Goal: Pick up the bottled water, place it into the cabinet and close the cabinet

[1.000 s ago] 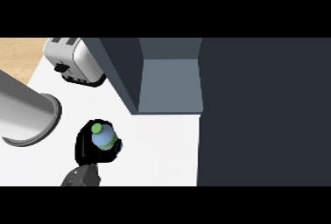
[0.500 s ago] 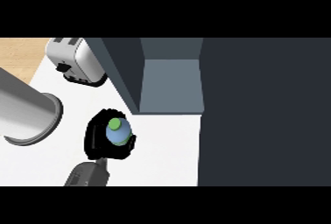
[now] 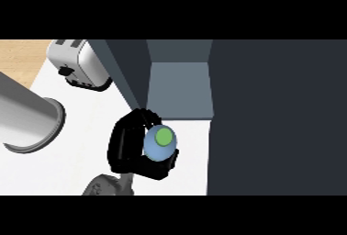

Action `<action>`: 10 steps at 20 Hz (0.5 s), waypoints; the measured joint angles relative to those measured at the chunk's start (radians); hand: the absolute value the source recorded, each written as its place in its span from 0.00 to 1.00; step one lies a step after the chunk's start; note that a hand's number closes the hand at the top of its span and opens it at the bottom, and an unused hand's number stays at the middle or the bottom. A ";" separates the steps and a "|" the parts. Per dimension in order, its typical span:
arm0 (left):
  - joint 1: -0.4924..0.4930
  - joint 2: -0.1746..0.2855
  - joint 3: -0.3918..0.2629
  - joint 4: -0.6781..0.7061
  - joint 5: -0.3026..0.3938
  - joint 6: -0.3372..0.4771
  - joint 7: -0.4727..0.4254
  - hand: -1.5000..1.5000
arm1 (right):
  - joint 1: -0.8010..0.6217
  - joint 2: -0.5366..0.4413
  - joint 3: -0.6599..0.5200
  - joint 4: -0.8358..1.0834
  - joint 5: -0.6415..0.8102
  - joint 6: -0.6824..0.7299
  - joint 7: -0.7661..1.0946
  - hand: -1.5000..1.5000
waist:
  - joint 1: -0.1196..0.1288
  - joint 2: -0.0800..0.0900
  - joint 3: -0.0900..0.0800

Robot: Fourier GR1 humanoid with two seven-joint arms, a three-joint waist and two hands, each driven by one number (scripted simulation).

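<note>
Bottled water (image 3: 161,143) sits clasped in the left robot hand (image 3: 125,149), fingers curled round it; open cabinet (image 3: 180,92) just beyond.

The single head view looks steeply down on the white flat countertop (image 3: 75,160), facing the open dark-grey cabinet (image 3: 180,92) ahead. It sits close: the black hand (image 3: 123,148) curled round the blue green-capped water bottle (image 3: 160,143) fills the frame's middle.

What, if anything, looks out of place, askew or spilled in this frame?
Nothing stands out. The left hand is curled round the bottled water, whose green cap faces the camera, just in front of the open cabinet. The toaster sits on the counter. No spill or damage shows.
</note>
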 measured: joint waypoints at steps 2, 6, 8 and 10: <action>-0.026 0.000 -0.055 -0.020 -0.007 0.075 0.026 1.00 | -0.007 -0.009 -0.014 -0.001 -0.003 0.004 0.006 0.00 | -0.003 0.002 0.000; -0.135 0.000 -0.141 -0.058 -0.011 0.254 0.112 1.00 | -0.039 0.000 0.014 -0.001 -0.007 -0.008 0.036 0.00 | -0.008 0.004 0.000; -0.206 0.000 -0.161 -0.062 -0.010 0.341 0.158 1.00 | -0.049 0.002 0.004 0.003 -0.008 -0.006 0.033 0.00 | -0.011 0.004 0.000; -0.263 0.000 -0.173 -0.047 -0.012 0.405 0.169 1.00 | -0.058 0.005 0.007 0.002 -0.009 -0.009 0.044 0.00 | -0.013 0.004 0.000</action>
